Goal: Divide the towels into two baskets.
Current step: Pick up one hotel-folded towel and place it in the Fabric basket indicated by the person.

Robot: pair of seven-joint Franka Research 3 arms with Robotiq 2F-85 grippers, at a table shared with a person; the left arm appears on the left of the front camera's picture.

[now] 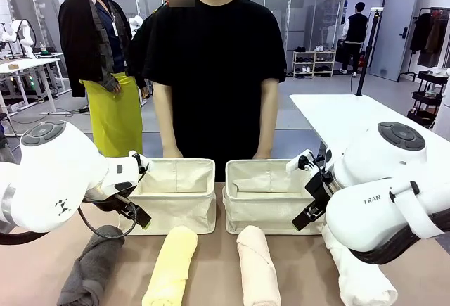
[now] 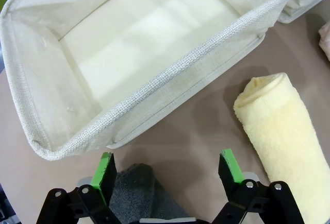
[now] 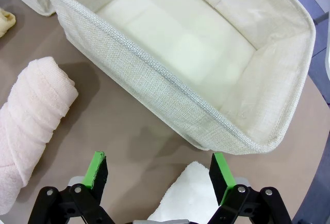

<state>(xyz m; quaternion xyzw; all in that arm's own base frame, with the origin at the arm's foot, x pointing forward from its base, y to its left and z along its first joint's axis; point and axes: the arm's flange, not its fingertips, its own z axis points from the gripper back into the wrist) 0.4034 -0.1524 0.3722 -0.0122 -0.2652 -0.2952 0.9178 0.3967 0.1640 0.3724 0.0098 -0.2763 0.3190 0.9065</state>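
L gripper [image 2: 167, 168]: fingers wide apart, nothing in them. The grey towel [image 2: 134, 193] lies btw the two fingers. The yellow towel [image 2: 283, 136] lies just outside one finger. The L basket [image 2: 180, 74] sits ahead of the tips.

R gripper [image 3: 159, 171]: fingers wide apart too, nothing in them. The white towel [image 3: 191, 193] lies btw them, w/ the peach towel [image 3: 31, 126] off to one side & the R basket [image 3: 154, 72] ahead.

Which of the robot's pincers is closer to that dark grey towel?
The left. The left pincer hangs open right over the end of the dark grey towel; the right pincer is far off at the other side, open over the white towel.
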